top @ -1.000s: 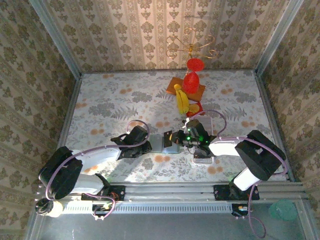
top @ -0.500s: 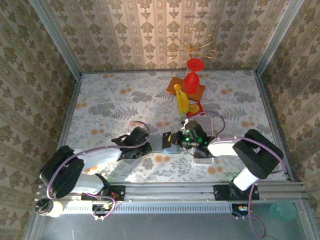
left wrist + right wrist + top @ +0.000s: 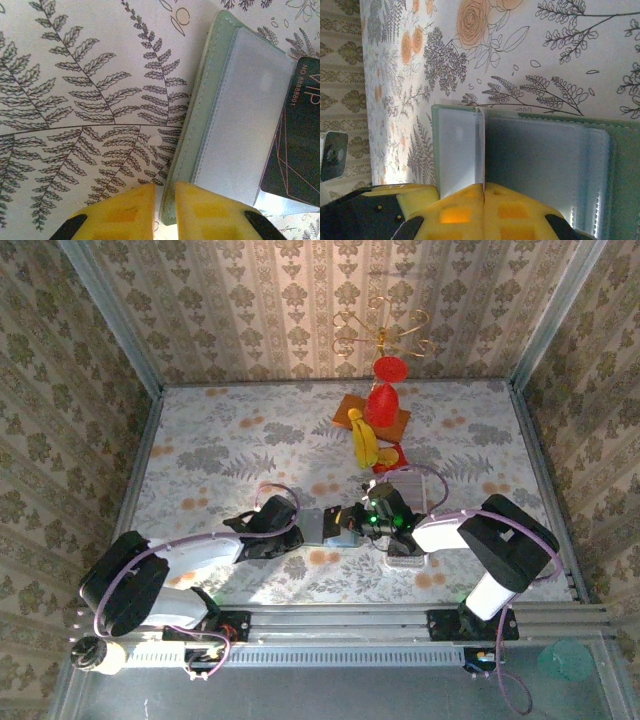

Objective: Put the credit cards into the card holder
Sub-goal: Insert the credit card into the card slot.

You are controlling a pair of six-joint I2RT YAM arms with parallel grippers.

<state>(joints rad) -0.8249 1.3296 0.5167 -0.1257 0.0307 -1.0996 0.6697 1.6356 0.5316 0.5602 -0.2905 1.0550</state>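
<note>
The sage-green card holder [image 3: 320, 525] lies open on the flowered table between my two grippers. In the left wrist view its green edge [image 3: 200, 125] runs down between my left gripper's [image 3: 164, 192] yellow fingers, which are closed on it. A dark credit card [image 3: 300, 140] marked VIP slants over the clear sleeve on the right. In the right wrist view my right gripper [image 3: 484, 189] is shut on that card [image 3: 481, 145], which is seen edge-on and stands upright over the holder's [image 3: 620, 170] clear pockets. From above, the left gripper [image 3: 300, 529] and right gripper [image 3: 353, 522] flank the holder.
A long white tray [image 3: 408, 558] lies partly under my right arm. Bananas [image 3: 364, 440], a red bottle-like thing [image 3: 381, 400] and an orange board [image 3: 348, 410] stand behind the holder. Patterned walls close in three sides.
My right gripper has crept a little to the left with the card, closer over the holder. The left arm and the holder have stayed put.
</note>
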